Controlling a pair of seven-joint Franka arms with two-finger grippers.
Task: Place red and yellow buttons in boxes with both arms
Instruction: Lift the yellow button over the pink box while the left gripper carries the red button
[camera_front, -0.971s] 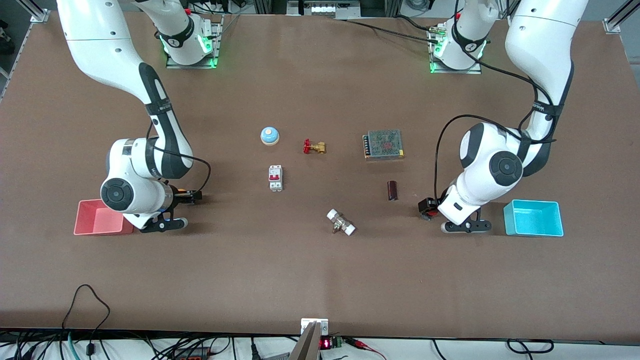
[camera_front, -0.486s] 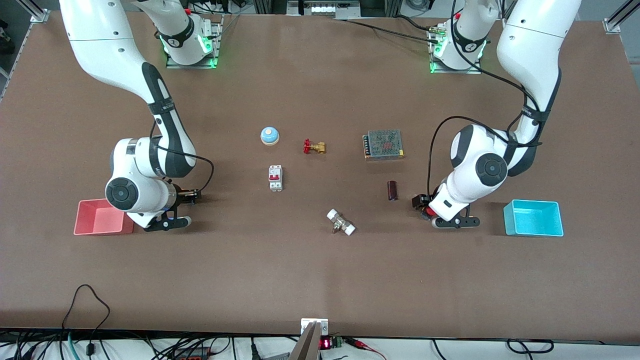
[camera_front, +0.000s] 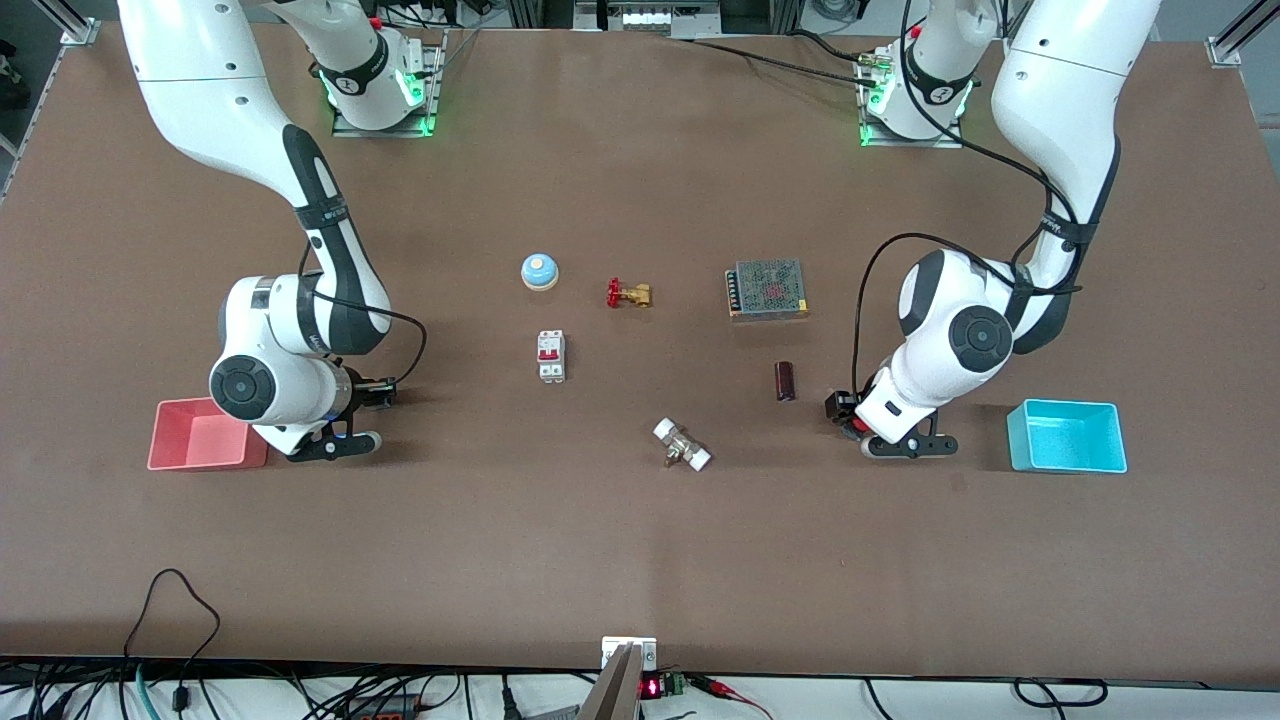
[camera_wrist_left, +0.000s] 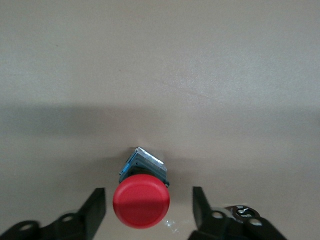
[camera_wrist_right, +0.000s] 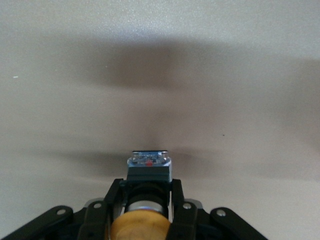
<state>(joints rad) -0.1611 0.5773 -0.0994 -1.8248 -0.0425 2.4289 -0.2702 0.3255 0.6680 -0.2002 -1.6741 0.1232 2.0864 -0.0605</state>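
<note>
The red button (camera_wrist_left: 141, 201) stands on the table on its blue-black body, between my left gripper's (camera_wrist_left: 147, 210) open fingers, with a gap on each side. In the front view my left gripper (camera_front: 843, 408) is low over the table between the dark cylinder and the cyan box (camera_front: 1068, 438), and the red cap (camera_front: 857, 426) peeks out under the wrist. My right gripper (camera_wrist_right: 142, 210) is shut on the yellow button (camera_wrist_right: 140, 226), whose black body (camera_wrist_right: 148, 170) points outward. In the front view my right gripper (camera_front: 375, 392) is low beside the pink box (camera_front: 205, 438).
A blue-and-white bell (camera_front: 539, 270), a brass valve with a red handle (camera_front: 628, 293), a white circuit breaker (camera_front: 551, 355), a meshed power supply (camera_front: 767, 288), a dark cylinder (camera_front: 786, 381) and a white-ended fitting (camera_front: 682, 444) lie about the middle of the table.
My left arm has moved away from the cyan box toward the dark cylinder, then nearly stopped. My right arm has barely moved.
</note>
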